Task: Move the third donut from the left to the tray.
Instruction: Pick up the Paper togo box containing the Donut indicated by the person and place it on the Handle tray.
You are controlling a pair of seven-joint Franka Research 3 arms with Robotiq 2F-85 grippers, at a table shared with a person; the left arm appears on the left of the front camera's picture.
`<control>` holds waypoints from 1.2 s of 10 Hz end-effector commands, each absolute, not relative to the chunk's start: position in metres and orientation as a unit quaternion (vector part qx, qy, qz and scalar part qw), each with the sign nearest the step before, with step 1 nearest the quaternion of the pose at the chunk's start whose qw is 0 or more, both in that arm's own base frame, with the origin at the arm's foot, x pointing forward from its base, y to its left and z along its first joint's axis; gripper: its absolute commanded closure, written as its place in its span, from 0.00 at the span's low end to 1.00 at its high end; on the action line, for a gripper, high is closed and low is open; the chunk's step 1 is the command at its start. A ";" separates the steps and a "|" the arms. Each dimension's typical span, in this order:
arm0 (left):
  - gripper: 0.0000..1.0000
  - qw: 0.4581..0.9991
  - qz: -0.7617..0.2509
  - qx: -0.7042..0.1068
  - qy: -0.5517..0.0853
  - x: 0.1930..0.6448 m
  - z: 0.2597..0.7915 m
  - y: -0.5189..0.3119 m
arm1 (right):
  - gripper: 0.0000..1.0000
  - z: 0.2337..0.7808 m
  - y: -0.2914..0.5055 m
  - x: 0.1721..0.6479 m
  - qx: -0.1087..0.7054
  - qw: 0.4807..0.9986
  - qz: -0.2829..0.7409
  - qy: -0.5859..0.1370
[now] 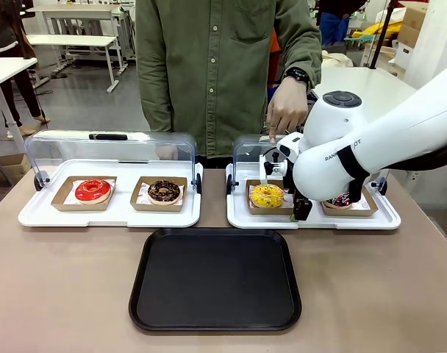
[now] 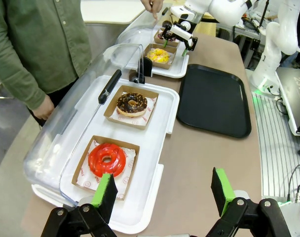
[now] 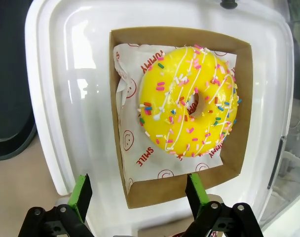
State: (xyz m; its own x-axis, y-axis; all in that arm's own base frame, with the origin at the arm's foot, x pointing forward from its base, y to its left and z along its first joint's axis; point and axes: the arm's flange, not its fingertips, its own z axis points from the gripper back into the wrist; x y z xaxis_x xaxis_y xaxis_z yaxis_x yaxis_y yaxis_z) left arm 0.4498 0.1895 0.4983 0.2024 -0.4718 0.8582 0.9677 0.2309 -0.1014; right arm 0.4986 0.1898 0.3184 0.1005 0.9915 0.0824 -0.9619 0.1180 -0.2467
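Observation:
The third donut [image 1: 267,195] has yellow icing and sprinkles and sits in a brown cardboard holder on the right-hand white tray. In the right wrist view this donut [image 3: 189,101] lies just beyond my right gripper [image 3: 137,193], which is open, its green-padded fingers straddling the near edge of the holder. From the front, my right gripper [image 1: 295,206] hangs low at the donut's right side. The black tray [image 1: 216,294] lies bare at the table's front centre. My left gripper [image 2: 163,190] is open and holds nothing, hovering near the left table end, with the yellow donut [image 2: 159,54] far off.
A person's hand [image 1: 286,110] holds up the clear lid [image 1: 249,151] of the right white tray. A dark donut [image 1: 341,200] sits right of the yellow one. The left white tray [image 1: 40,213] carries a red donut [image 1: 93,190] and a chocolate donut [image 1: 164,191].

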 end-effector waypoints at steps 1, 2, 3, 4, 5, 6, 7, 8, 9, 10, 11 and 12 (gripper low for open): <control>0.00 0.694 -0.519 -0.341 -0.364 0.450 0.500 0.189 | 0.00 0.314 0.193 0.503 -0.082 0.739 0.657 -0.121; 0.00 0.694 -0.519 -0.341 -0.364 0.450 0.500 0.189 | 0.00 0.312 0.193 0.504 -0.084 0.739 0.658 -0.122; 0.00 0.694 -0.519 -0.341 -0.364 0.450 0.500 0.189 | 0.00 0.310 0.193 0.506 -0.082 0.740 0.656 -0.120; 0.00 0.694 -0.519 -0.341 -0.364 0.450 0.500 0.189 | 0.00 0.309 0.193 0.507 -0.081 0.745 0.650 -0.124; 0.00 0.694 -0.519 -0.341 -0.364 0.450 0.500 0.189 | 0.58 0.310 0.192 0.508 -0.082 0.743 0.653 -0.119; 0.00 0.694 -0.519 -0.341 -0.364 0.450 0.500 0.189 | 0.58 0.311 0.192 0.509 -0.079 0.743 0.655 -0.116; 0.00 0.694 -0.519 -0.341 -0.364 0.450 0.500 0.189 | 1.00 0.311 0.192 0.509 -0.075 0.744 0.655 -0.114; 0.00 0.694 -0.519 -0.341 -0.364 0.450 0.500 0.189 | 0.61 0.311 0.192 0.510 -0.073 0.743 0.657 -0.108; 0.00 0.694 -0.519 -0.341 -0.364 0.450 0.500 0.189 | 1.00 0.312 0.192 0.510 -0.066 0.744 0.657 -0.103; 0.00 0.694 -0.519 -0.341 -0.364 0.450 0.500 0.189 | 1.00 0.313 0.191 0.511 -0.065 0.745 0.656 -0.100; 0.00 0.694 -0.519 -0.341 -0.364 0.450 0.500 0.189 | 1.00 0.312 0.191 0.511 -0.062 0.744 0.658 -0.097; 0.00 0.694 -0.519 -0.341 -0.364 0.450 0.500 0.189 | 1.00 0.313 0.191 0.510 -0.061 0.743 0.660 -0.095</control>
